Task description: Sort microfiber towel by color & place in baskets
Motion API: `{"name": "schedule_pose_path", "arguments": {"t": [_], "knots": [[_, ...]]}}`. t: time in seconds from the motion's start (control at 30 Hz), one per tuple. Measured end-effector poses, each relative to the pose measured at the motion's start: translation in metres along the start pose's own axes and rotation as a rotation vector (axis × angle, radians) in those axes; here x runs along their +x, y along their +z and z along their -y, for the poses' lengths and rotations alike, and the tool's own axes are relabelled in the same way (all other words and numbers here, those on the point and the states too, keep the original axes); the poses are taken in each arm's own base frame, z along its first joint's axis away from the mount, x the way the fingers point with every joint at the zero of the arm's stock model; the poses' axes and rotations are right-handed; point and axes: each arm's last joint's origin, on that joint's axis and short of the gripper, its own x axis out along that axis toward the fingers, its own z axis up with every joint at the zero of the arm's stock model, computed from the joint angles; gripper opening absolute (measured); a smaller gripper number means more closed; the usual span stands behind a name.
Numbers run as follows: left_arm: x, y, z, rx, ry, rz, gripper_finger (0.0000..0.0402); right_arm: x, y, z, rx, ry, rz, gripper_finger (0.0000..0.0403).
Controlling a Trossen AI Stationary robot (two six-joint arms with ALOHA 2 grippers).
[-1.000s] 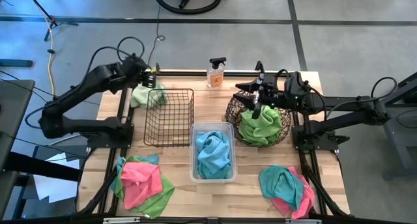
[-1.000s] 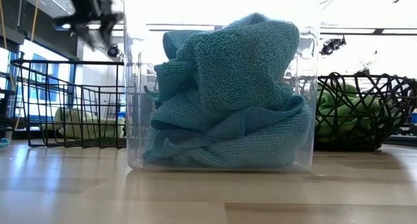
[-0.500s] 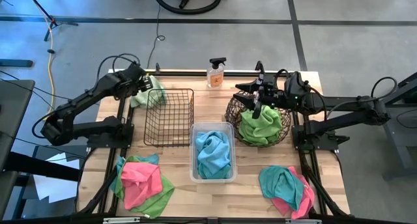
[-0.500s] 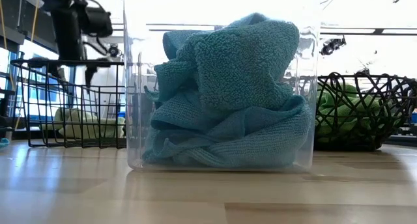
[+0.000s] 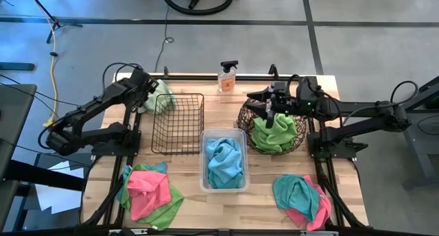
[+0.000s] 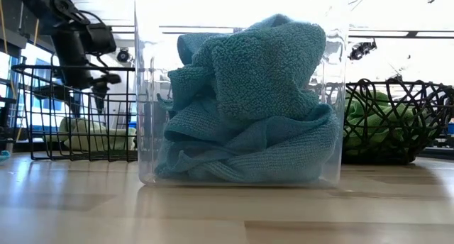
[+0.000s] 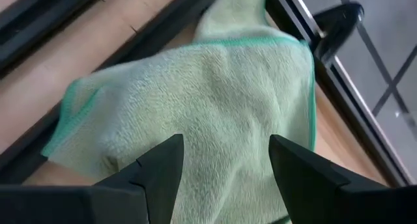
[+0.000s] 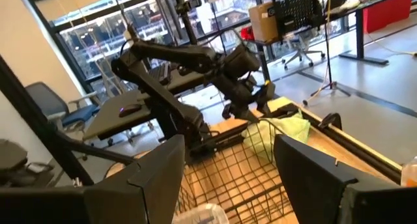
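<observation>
Looking straight down from the high view, the whole layout shows, left to right. At roughly ten o'clock on the table the left gripper (image 5: 152, 93) hangs over a pale green towel (image 5: 147, 101) lying just outside the black wire basket (image 5: 178, 123), between its left wall and the table's back-left corner. A pink and green pile (image 5: 147, 193) lies at about seven o'clock. The clear tub (image 5: 223, 160) at the table's centre holds teal towels (image 5: 225, 160). A spray bottle (image 5: 228, 77) stands at twelve o'clock. The woven basket (image 5: 274, 130) at two o'clock holds lime green towels (image 5: 276, 131), with the right gripper (image 5: 269, 111) above its rim. A teal and pink pile (image 5: 302, 198) lies at five o'clock.

Only the left wrist view shows how close that tool is: its two fingers (image 7: 163, 168) stand apart, spread over the pale green towel (image 7: 195, 107), nothing clamped between them. Whether they touch the cloth I cannot tell.

The right wrist view shows the right fingers (image 8: 163, 165) apart and holding nothing, looking across the wire basket (image 8: 234, 168) to the left arm (image 8: 189, 61).

The low view shows the tub (image 6: 241, 88) side-on, teal towels heaped high but below its rim.
</observation>
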Motion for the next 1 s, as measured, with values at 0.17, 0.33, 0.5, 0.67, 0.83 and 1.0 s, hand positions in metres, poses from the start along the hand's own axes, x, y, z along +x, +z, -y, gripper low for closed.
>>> {"name": "schedule_pose_path", "arguments": {"t": [0.17,0.33,0.5,0.67,0.83,1.0], "knots": [[0.007,0.006,-0.001,-0.017,0.037,-0.006,0.0216,0.0,-0.001,0.0,-0.003,-0.002,-0.012,0.0236],[0.019,0.004,0.002,-0.003,0.067,-0.048,0.0216,0.0,-0.001,0.0,-0.009,-0.003,-0.012,0.0236],[0.034,0.002,0.004,0.01,0.106,-0.086,0.0216,0.0,-0.001,0.001,-0.011,-0.004,-0.012,0.0236],[0.046,0.0,0.004,0.018,0.157,-0.102,0.0216,0.0,-0.001,0.001,-0.003,-0.004,-0.012,0.0236],[0.055,-0.002,0.007,0.064,0.149,-0.142,0.0186,0.0,-0.001,0.001,-0.003,-0.004,-0.012,0.0236],[0.056,-0.003,0.007,0.159,0.146,-0.164,0.0057,0.0,-0.001,0.0,0.03,-0.004,-0.01,0.0236]]}}
